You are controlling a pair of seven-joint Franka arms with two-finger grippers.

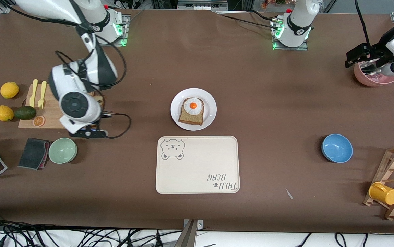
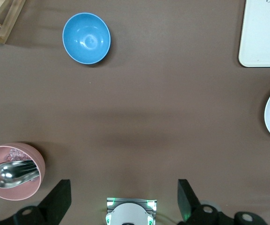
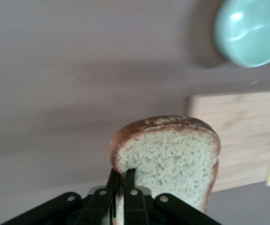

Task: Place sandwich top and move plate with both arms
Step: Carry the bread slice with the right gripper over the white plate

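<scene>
Sandwich top (image 3: 172, 157): porous, crumbly bread face with a darker, smoother crust.
Plate (image 1: 209, 103): smooth glossy white.
Tray (image 1: 197, 164): matt cream, just beside the plate.
Table (image 1: 269, 113): matt brown cloth-like cover.
Cutting board (image 3: 240, 136): pale bare wood.
Spoon (image 2: 14, 173): shiny metal.

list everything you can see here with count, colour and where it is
sandwich top: 1, tan with darker crust, held in the right gripper over the cutting board's edge
plate: 1, white, mid-table, farther from the front camera than the tray
egg toast: 1, brown bread with fried egg, on the plate
tray: 1, cream with bear drawing
cutting board: 1, wood, toward the right arm's end
lemons: 2, yellow, beside the board
avocado: 1, dark green
bowls: green, blue, pink holding a spoon
mug: 1, yellow, on the wooden rack
right gripper: shut on the bread
left gripper: open, over bare table near the pink bowl
</scene>
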